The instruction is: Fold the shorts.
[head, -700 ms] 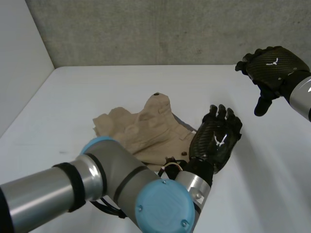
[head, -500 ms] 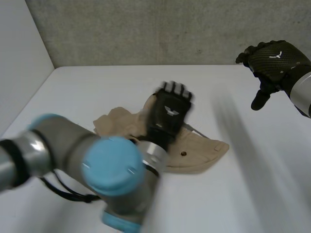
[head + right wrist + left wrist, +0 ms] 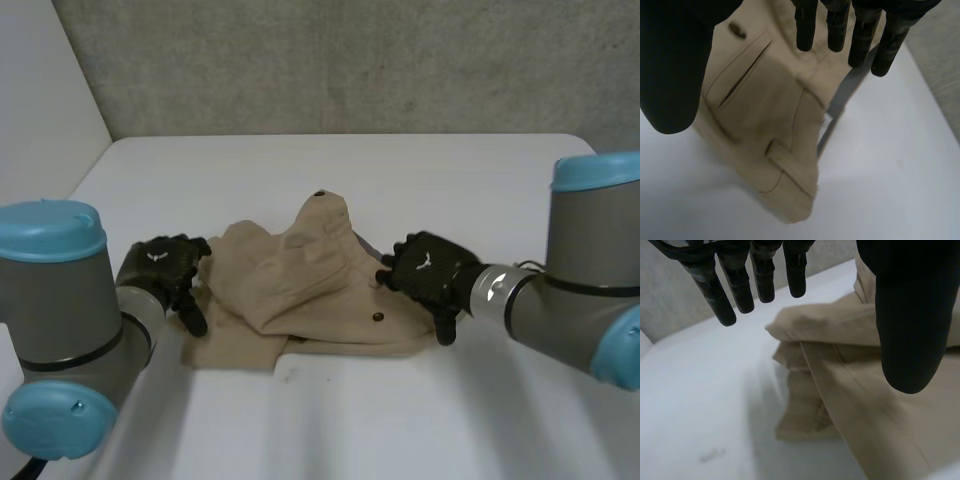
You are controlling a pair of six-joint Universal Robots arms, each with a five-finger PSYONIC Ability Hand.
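The left arm [image 3: 60, 300] and right arm [image 3: 575, 300] are showing thick grey cylindrical joints, each wearing rounded light-blue caps and thin black seam rings. The left hand [image 3: 160, 265] and right hand [image 3: 428, 272] are wearing glossy black woven-pattern shells, each carrying a small white emblem on its back

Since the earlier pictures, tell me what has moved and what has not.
The left hand swept from the right side of the shorts across to their left edge. The right hand came down from high up to their right edge. Both are open, gripping nothing. The shorts stayed crumpled.
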